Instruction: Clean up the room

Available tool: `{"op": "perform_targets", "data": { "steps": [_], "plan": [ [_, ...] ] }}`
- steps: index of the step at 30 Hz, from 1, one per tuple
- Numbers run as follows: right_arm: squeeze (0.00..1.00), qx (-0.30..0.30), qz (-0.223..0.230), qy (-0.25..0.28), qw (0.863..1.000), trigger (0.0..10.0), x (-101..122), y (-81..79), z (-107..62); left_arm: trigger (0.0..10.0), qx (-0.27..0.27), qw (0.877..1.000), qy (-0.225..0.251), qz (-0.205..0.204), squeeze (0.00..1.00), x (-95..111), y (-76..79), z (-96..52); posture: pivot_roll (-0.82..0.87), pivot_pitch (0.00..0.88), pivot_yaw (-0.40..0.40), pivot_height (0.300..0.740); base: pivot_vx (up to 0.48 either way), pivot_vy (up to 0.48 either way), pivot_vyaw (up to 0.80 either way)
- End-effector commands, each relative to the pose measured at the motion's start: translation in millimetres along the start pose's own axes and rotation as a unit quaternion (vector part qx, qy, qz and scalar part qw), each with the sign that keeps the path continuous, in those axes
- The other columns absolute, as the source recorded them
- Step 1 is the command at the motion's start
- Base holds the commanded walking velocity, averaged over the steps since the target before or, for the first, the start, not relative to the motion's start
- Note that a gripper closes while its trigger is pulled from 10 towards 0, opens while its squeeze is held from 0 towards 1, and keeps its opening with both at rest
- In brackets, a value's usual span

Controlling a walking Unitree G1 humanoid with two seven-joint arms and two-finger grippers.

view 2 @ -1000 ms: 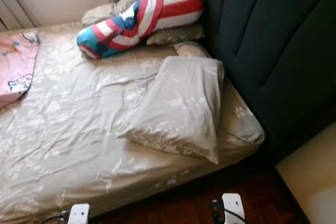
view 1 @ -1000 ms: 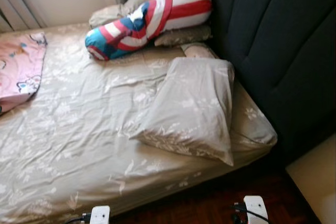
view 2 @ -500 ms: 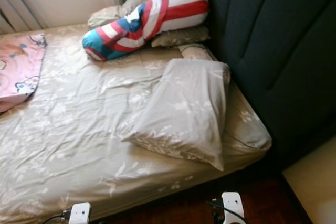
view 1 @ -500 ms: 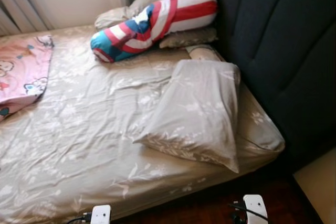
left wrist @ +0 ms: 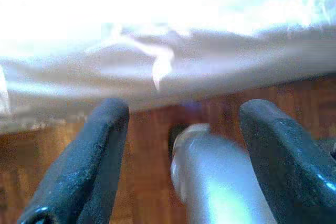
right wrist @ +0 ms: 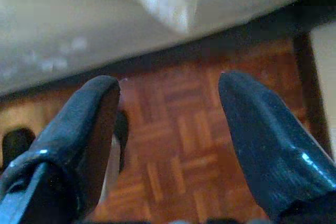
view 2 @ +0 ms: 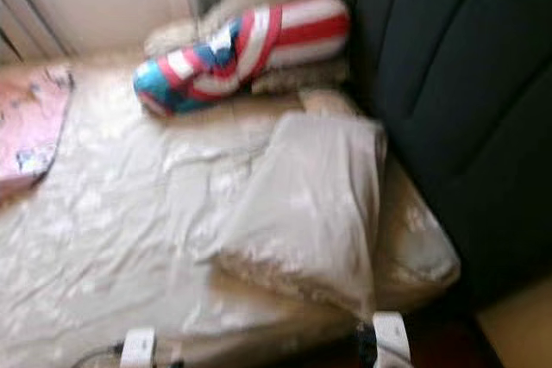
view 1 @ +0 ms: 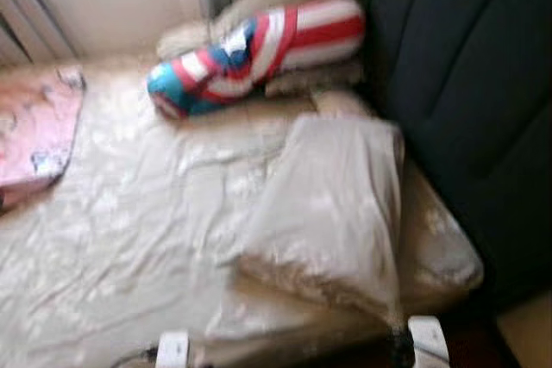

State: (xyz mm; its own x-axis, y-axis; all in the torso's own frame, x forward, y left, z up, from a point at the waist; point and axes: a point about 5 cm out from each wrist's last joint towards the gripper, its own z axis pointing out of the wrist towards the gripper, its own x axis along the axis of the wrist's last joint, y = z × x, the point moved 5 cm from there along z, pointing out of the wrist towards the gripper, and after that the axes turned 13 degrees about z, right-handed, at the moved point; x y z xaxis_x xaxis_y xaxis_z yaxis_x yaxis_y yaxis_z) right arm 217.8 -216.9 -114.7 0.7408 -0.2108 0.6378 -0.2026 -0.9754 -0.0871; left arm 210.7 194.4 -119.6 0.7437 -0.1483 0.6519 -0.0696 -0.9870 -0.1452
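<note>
Pillow (view 1: 332, 208) lies on the bed (view 1: 138, 239) beside the headboard (view 1: 466, 84), above and ahead of both the left gripper (left wrist: 181, 150) and right gripper (right wrist: 168, 140), each spread open over parquet floor (right wrist: 173, 145).

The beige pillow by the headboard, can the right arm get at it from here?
Probably yes: the beige pillow lies uncovered near the bed's edge, and the right gripper, fingers open, hangs over bare floor just below it.
</note>
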Motion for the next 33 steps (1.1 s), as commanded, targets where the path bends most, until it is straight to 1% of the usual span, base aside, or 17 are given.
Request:
{"op": "perform_targets", "data": {
  "steps": [1,3,6,8,14,19,22,23,24,25,26,27,28,29,30,31,33],
  "plan": [
    [0.0,0.007,0.006,-0.008,1.0,10.0,-8,-7.6,-0.4,10.0,0.013,1.0,-0.017,0.004,0.0,-13,-9.7,-3.6,-0.02,0.123,0.009,0.74,0.0,0.0,0.0],
    [0.0,0.011,-0.004,0.001,1.0,10.0,-5,-8.7,-0.2,10.0,0.014,1.0,-0.016,0.004,0.0,-13,-10.6,-3.7,-0.02,0.123,0.009,0.74,0.0,0.0,0.0],
    [0.0,0.015,0.005,0.01,1.0,10.0,-2,-9.8,-0.4,10.0,0.014,1.0,-0.014,0.003,0.0,-12,-11.0,-3.7,-0.01,0.124,0.01,0.74,0.0,0.0,0.0],
    [0.0,0.02,0.015,0.025,0.999,10.0,1,-11.3,-0.7,10.0,0.012,1.0,-0.005,0.004,0.0,-9,-11.2,-3.4,-0.01,0.126,0.01,0.74,0.0,0.0,0.0],
    [0.0,0.047,0.048,0.081,0.994,10.0,16,-18.1,-3.2,10.0,0.011,0.998,0.056,-0.002,0.0,22,-14.7,1.0,-0.02,0.139,0.014,0.74,0.0,0.0,0.0],
    [0.0,0.066,0.057,0.105,0.991,10.0,22,-22.4,-5.2,10.0,0.009,0.998,0.066,0.002,0.0,32,-13.2,3.1,-0.02,0.143,0.009,0.74,0.0,0.0,0.0],
    [0.0,0.066,0.074,0.117,0.988,10.0,24,-21.2,-6.4,10.0,0.003,0.997,0.077,0.003,0.0,38,-8.6,3.9,-0.02,0.15,0.01,0.74,0.0,0.0,0.0],
    [0.0,0.093,0.07,0.192,0.974,10.0,78,-53.9,-2.6,10.0,-0.003,0.996,0.091,0.008,0.0,43,-5.4,3.8,-0.01,0.155,0.01,0.74,0.0,0.0,0.0],
    [0.0,0.101,0.068,0.214,0.969,10.0,94,-63.5,-3.2,10.0,-0.004,0.996,0.094,0.009,0.0,44,-4.6,3.7,-0.01,0.155,0.01,0.74,0.0,0.0,0.0],
    [0.0,0.112,0.063,0.246,0.961,10.0,118,-77.7,-5.6,10.0,-0.003,0.994,0.106,0.022,0.0,49,-4.0,3.4,-0.02,0.157,0.01,0.74,0.0,0.0,0.0],
    [0.0,0.117,0.061,0.263,0.956,10.0,130,-84.8,-7.5,10.0,-0.002,0.993,0.114,0.03,0.0,52,-3.6,3.1,-0.02,0.158,0.01,0.74,0.0,0.0,0.0],
    [0.0,0.122,0.058,0.281,0.95,10.0,141,-90.5,-10.5,10.0,-0.002,0.992,0.127,0.027,0.0,58,-3.7,2.7,-0.02,0.159,0.01,0.74,0.0,0.0,0.0],
    [0.0,0.131,0.052,0.307,0.941,10.0,151,-95.6,-15.7,10.0,-0.006,0.986,0.162,0.039,0.0,72,-2.7,0.9,-0.02,0.158,0.012,0.74,0.0,0.0,0.0],
    [0.0,0.135,0.051,0.316,0.938,10.0,154,-96.8,-17.7,10.0,-0.009,0.983,0.178,0.045,0.0,78,-2.0,-0.1,-0.02,0.158,0.012,0.74,0.0,0.0,0.0],
    [0.0,0.135,0.051,0.316,0.938,10.0,154,-96.8,-17.7,10.0,-0.009,0.983,0.178,0.045,0.0,78,-2.0,-0.1,-0.02,0.158,0.012,0.74,0.0,0.0,0.0],
    [0.0,0.14,0.049,0.322,0.935,10.0,153,-97.8,-19.5,10.0,-0.009,0.979,0.199,0.046,0.0,87,-2.0,-1.6,-0.02,0.155,0.012,0.74,0.0,0.0,0.0],
    [0.0,0.142,0.049,0.322,0.935,10.0,152,-97.9,-19.8,10.0,-0.008,0.977,0.207,0.043,0.0,91,-2.7,-2.1,-0.03,0.155,0.013,0.74,0.0,0.0,0.0]
  ]
}}
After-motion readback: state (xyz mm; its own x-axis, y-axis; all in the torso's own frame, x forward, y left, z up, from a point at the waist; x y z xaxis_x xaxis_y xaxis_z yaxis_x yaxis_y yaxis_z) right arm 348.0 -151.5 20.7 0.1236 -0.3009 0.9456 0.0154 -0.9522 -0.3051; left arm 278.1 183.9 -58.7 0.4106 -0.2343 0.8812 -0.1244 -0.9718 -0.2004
